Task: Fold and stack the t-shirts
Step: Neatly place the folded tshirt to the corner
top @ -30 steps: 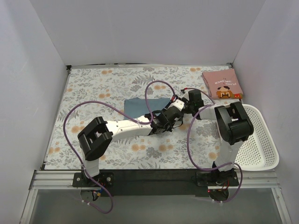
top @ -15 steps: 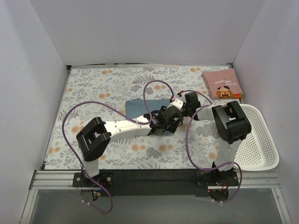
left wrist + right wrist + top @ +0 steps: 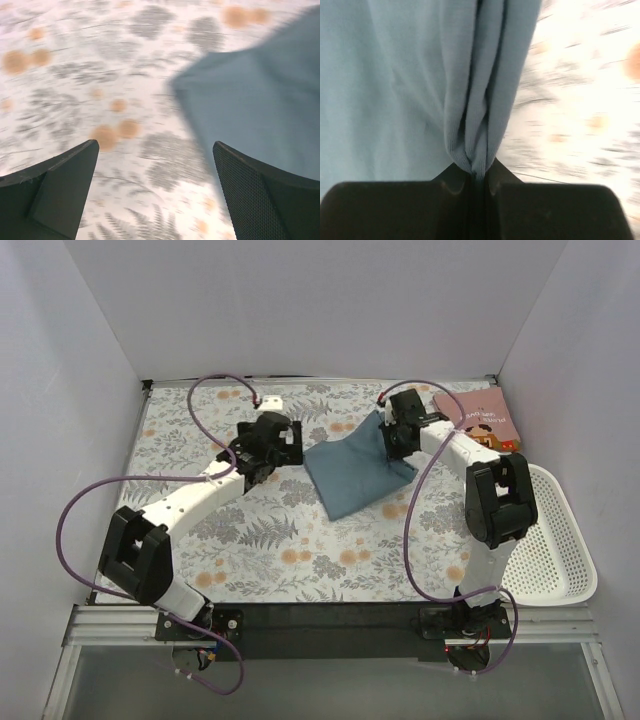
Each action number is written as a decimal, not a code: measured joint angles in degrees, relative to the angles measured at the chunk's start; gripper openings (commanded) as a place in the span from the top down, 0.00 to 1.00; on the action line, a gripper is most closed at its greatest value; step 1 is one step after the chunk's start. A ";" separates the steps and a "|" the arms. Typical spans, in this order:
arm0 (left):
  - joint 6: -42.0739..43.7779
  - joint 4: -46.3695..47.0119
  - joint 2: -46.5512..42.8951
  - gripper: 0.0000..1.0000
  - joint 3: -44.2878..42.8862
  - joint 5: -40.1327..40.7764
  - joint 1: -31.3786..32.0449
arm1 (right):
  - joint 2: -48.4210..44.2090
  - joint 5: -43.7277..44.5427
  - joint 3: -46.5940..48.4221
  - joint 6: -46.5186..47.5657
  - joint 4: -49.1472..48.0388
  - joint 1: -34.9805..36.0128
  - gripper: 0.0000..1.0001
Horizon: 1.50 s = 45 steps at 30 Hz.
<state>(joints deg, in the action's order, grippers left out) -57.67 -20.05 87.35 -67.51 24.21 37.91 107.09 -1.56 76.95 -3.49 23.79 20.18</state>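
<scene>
The folded teal-blue t-shirt (image 3: 355, 468) hangs and drags at mid-table, its far right edge lifted. My right gripper (image 3: 393, 440) is shut on a bunched fold of that teal cloth (image 3: 480, 115). The pink t-shirt (image 3: 476, 421) with a cartoon print lies folded flat at the far right corner, just right of the right gripper. My left gripper (image 3: 292, 447) hovers to the left of the teal shirt, open, with only the floral cloth between its fingers (image 3: 250, 195). The teal shirt's corner (image 3: 250, 100) shows ahead of it on the right.
A white perforated basket (image 3: 560, 540) stands at the right edge of the table beside the right arm's base. The floral table cloth (image 3: 200, 430) covers the table. Purple cables loop over both arms. White walls close in three sides.
The left gripper let go of the teal shirt, opened and swung away to the far left. The right gripper shut on the shirt and pulled it toward the far right, near the pink one.
</scene>
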 measured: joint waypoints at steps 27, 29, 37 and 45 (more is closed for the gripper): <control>-1.29 -2.25 1.51 0.02 8.52 9.31 -13.75 | 11.08 37.62 28.61 20.41 4.17 -17.33 0.99; -1.29 -2.23 1.51 0.02 8.52 9.01 -13.75 | 11.19 35.69 29.51 19.74 3.63 -18.88 0.99; -1.29 -2.43 3.13 0.02 8.09 7.89 -13.75 | 13.99 29.97 33.44 16.81 1.44 -24.26 0.99; -1.36 -3.08 3.34 0.02 7.74 7.15 -13.75 | 20.79 34.53 34.36 17.18 -1.51 -25.83 0.46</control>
<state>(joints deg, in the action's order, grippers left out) -59.02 -23.14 90.70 -59.77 31.35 24.16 127.87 32.97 111.31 13.69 22.28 -5.65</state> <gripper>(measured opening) 0.982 0.317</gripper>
